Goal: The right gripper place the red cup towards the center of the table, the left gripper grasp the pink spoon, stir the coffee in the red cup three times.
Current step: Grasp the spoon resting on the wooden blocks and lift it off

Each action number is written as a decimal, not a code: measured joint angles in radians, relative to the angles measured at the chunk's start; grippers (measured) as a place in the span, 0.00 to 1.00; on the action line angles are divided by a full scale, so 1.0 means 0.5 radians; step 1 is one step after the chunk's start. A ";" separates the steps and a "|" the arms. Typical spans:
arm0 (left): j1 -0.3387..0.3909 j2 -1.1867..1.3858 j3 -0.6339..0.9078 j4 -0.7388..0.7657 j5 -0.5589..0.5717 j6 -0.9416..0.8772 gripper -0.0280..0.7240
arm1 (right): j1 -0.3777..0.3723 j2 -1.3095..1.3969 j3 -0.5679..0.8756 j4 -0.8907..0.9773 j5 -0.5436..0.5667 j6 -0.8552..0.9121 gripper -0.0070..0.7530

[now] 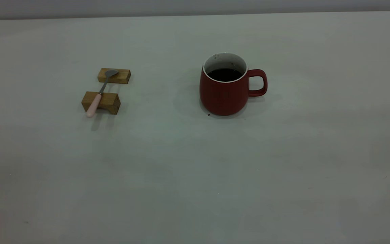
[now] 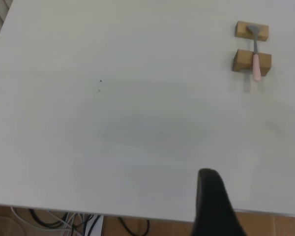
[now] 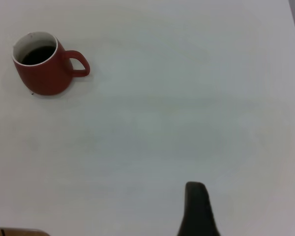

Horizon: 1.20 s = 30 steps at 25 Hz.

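The red cup [image 1: 224,93] stands upright on the off-white table [image 1: 195,176], slightly right of the middle in the exterior view. It is a squat, rounded mug, dark red outside, with a white rim and white inner wall that carries a few small dark specks near the top. Its single red loop handle points toward the right arm's side. The coffee [image 1: 225,75] inside is nearly black, with a flat round surface sitting well below the rim. A tiny dark spot lies on the table just beside the cup's base. Well apart, on the left arm's side, the pink spoon [image 1: 99,94] rests across two tan wooden blocks [image 1: 101,102]: its grey bowl lies on the far block, its pale pink handle crosses the near block and juts past it. Only one dark fingertip of the left gripper [image 2: 214,204] and of the right gripper [image 3: 197,209] shows, each far from its object; whether either jaw is open or closed cannot be told.
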 joint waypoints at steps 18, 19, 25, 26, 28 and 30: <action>0.000 0.000 0.000 0.000 0.000 -0.016 0.71 | 0.000 0.000 0.000 0.000 0.000 0.000 0.78; 0.000 0.000 0.000 0.000 0.000 -0.027 0.71 | 0.000 0.000 0.000 0.000 0.000 0.000 0.78; 0.000 0.296 -0.082 0.002 -0.154 -0.010 0.79 | 0.000 0.000 0.000 0.000 0.000 0.000 0.78; 0.000 0.403 -0.107 0.002 -0.212 -0.002 0.82 | 0.000 0.000 0.000 0.000 0.000 0.000 0.78; 0.000 0.708 -0.151 0.002 -0.345 0.003 0.88 | 0.000 0.000 0.000 0.000 0.000 0.000 0.78; 0.000 1.025 -0.191 0.000 -0.507 0.004 0.91 | 0.000 0.000 0.000 0.000 0.000 0.000 0.78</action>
